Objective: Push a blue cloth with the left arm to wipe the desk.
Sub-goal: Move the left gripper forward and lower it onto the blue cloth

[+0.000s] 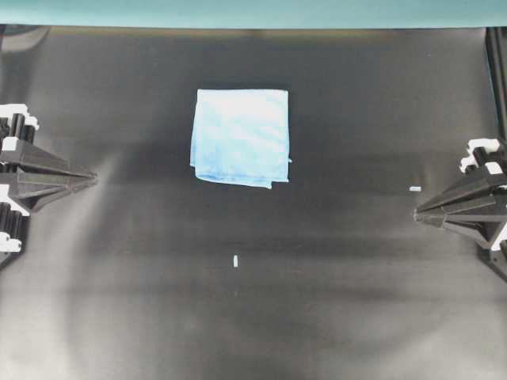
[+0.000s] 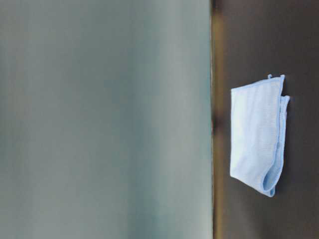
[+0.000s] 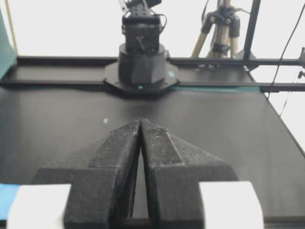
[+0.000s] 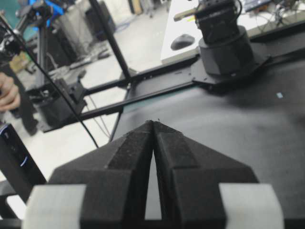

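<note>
A folded light-blue cloth (image 1: 240, 136) lies flat on the black desk (image 1: 253, 301) at the upper middle of the overhead view; the table-level view shows its layered edge (image 2: 256, 134). My left gripper (image 1: 95, 179) rests at the far left edge, tips pointing right, well short of the cloth and higher than it. Its tips (image 3: 141, 120) meet with nothing between them. A sliver of the blue cloth (image 3: 8, 198) shows at the left wrist view's lower left corner. My right gripper (image 1: 417, 213) sits at the far right, also shut and empty (image 4: 153, 122).
Small white tape marks lie at the centre (image 1: 236, 261) and near the right gripper (image 1: 415, 188). A teal strip (image 1: 253, 12) runs along the desk's far edge. The right arm's base (image 3: 141, 62) and the left arm's base (image 4: 224, 43) stand at opposite ends.
</note>
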{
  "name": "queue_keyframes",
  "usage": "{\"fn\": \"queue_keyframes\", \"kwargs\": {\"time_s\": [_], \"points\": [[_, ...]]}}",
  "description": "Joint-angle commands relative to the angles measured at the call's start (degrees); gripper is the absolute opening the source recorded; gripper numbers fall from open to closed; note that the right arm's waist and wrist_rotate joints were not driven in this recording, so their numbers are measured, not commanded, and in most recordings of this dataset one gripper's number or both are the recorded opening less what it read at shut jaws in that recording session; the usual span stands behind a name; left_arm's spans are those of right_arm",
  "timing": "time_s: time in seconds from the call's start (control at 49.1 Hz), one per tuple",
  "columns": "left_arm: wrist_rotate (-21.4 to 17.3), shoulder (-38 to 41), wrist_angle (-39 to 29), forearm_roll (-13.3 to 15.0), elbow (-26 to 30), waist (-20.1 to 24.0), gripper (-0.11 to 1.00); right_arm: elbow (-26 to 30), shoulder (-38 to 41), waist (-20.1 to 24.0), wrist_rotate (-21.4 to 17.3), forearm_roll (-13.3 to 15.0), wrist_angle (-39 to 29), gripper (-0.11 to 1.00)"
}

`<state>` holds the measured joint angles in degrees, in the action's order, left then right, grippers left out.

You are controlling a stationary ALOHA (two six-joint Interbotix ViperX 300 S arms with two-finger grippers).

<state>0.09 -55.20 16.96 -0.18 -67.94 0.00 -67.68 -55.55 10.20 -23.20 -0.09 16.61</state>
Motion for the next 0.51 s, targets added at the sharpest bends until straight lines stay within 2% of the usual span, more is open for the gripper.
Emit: {"fn": "queue_keyframes", "kwargs": {"time_s": [0.0, 0.061, 0.122, 0.489], "points": [[0.0, 2.46, -0.26, -2.37, 1.49, 0.44, 0.06, 0.79, 0.79, 0.0, 0.0, -0.18, 0.44, 0.03], [0.09, 4.75, -0.26, -2.37, 1.67, 1.41, 0.05, 0.62, 0.97, 0.0, 0.0, -0.18, -0.09, 0.05], [0.09, 7.29, -0.09, -2.37, 2.11, 2.64, 0.0, 0.62, 1.32, 0.0, 0.09, -0.18, -0.7, -0.01], [0.09, 25.84, 3.16, -2.37, 9.84, 11.78, 0.0, 0.53, 1.93, 0.0, 0.0, -0.18, -2.46, -0.01]]}}
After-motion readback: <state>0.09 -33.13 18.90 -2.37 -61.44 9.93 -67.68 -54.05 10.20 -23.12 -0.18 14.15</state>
